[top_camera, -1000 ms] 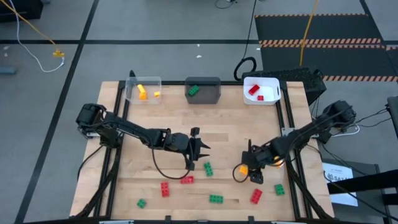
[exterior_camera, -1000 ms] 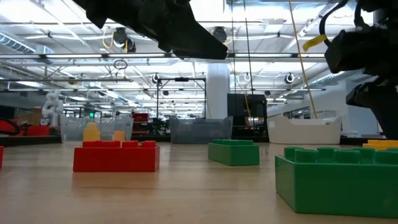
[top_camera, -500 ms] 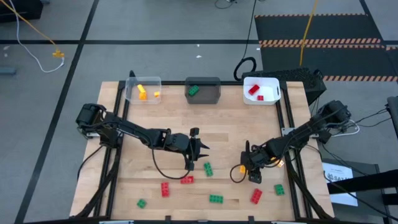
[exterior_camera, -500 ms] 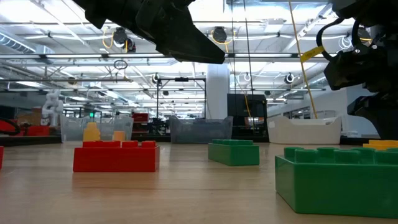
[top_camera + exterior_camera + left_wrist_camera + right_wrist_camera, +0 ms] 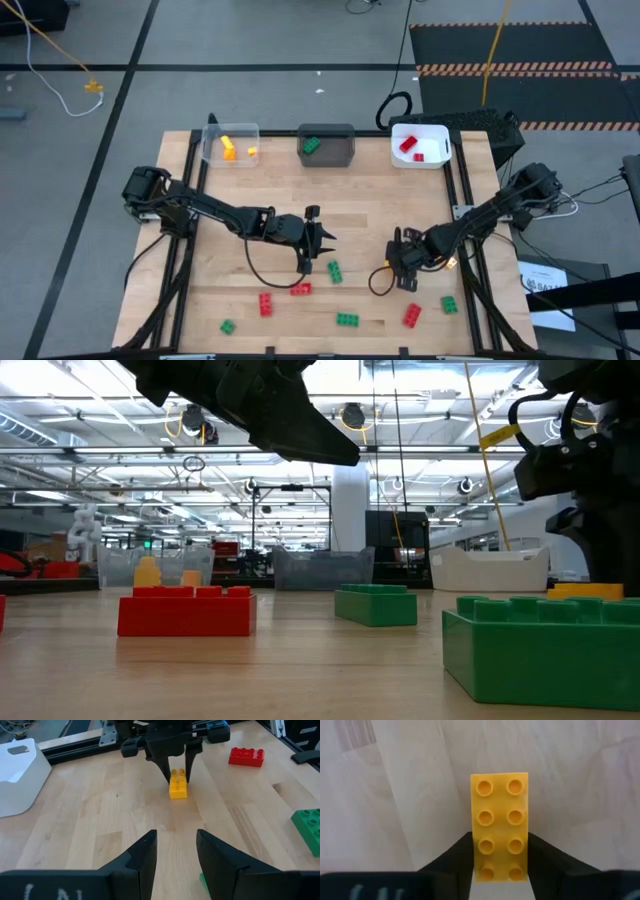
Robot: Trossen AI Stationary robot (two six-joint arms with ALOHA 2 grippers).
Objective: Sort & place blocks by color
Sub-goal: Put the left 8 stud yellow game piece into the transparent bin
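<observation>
A yellow block lies studs up on the wooden table, and my right gripper stands over it, shut on it. The left wrist view shows the same yellow block under that gripper. In the high view the right gripper covers the block. My left gripper hovers open above the table's middle, pointing at the yellow block with nothing between its fingers. Loose red and green blocks lie along the near part of the table. My right gripper pinches the yellow block's two long sides between its two fingers, near one end of the block. The fingers come steeply from above and lie across the block. The block sits flat on the table, studs up.
Far edge: a clear bin holding yellow blocks, a dark grey bin holding a green one, a white bin holding red ones. Loose blocks: green, red, red, green, green, red, green.
My right gripper has sunk onto the yellow block and tipped to point more steeply down; it now covers the block in the high view. The block has shifted a little on the table.
</observation>
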